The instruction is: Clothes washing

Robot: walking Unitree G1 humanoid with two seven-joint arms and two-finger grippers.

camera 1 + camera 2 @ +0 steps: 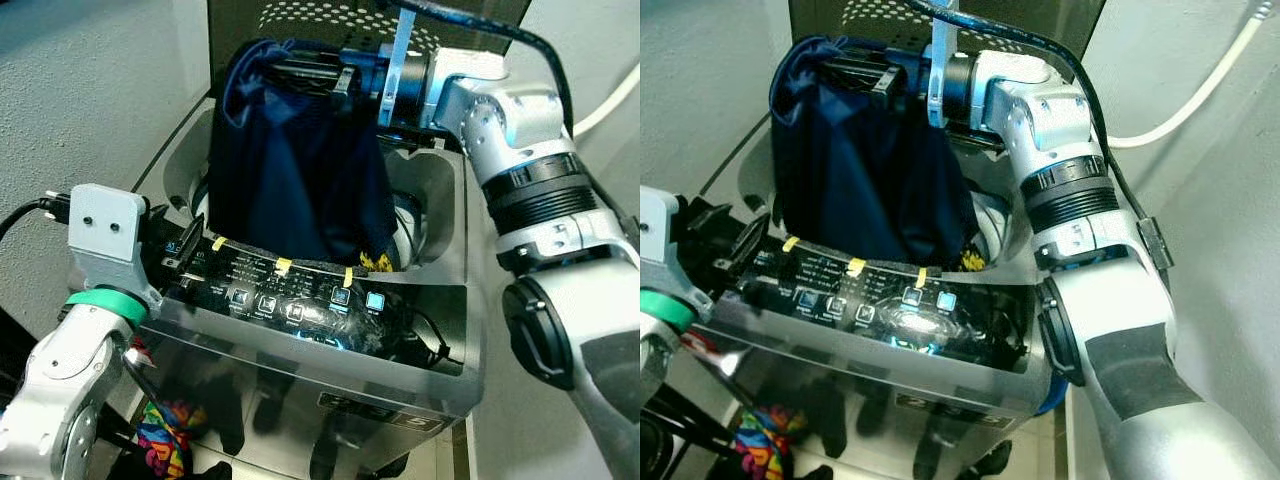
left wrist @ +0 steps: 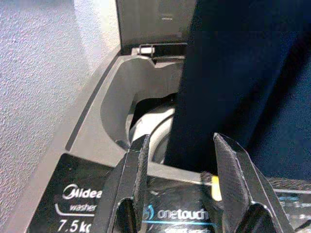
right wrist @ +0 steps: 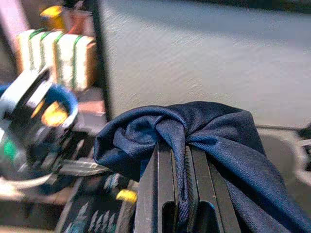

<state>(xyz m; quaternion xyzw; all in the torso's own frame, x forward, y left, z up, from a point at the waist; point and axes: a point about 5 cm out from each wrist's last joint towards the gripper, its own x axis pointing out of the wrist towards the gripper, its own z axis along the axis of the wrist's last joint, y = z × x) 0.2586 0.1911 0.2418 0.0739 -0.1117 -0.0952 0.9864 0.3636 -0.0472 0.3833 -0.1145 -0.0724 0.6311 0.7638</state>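
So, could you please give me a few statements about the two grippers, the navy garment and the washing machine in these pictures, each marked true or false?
1. The right gripper is clamped on a dark navy blue fabric garment. True.
2. The garment lies wholly down inside the drum. False: it hangs from the gripper above the opening of the grey top-loading washing machine, its lower end hanging down into the opening.
3. The left gripper holds the garment too. False: its fingers are open and hold nothing, above the black control panel.
4. The machine's lid is up. True.
5. Buttons on the control panel are lit. True.
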